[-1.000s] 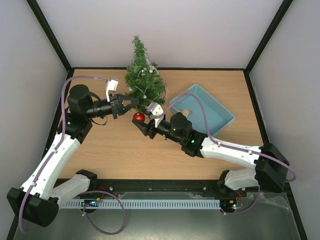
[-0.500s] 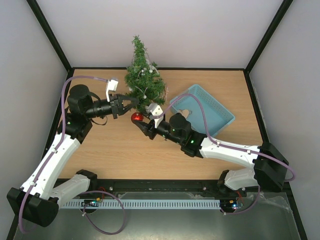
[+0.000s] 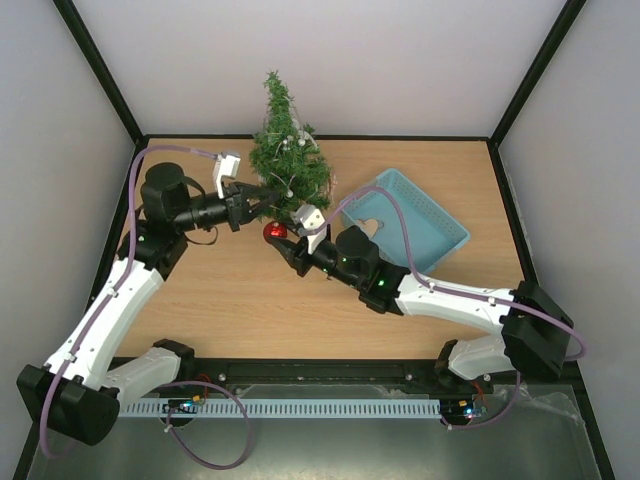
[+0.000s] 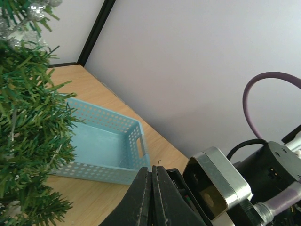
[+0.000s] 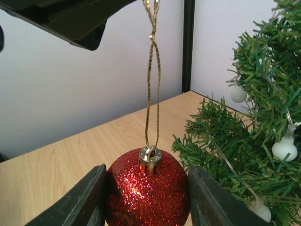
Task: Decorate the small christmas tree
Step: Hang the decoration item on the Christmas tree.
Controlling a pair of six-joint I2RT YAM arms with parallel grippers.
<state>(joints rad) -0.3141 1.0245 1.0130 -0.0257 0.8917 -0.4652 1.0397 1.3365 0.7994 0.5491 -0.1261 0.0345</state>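
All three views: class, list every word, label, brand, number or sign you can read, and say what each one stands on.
None: no word, label, brand, number or sign can be read in any view.
Checked and bare of print: the small christmas tree, the red glitter bauble, the blue basket.

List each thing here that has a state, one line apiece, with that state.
small christmas tree, upright, strung with white beads.
red bauble, held between the right gripper's fingers, beside the tree.
gold loop, stretched straight up from the bauble.
right gripper, shut on the red bauble.
left gripper, shut, above the bauble.
blue basket, open side up on the table.
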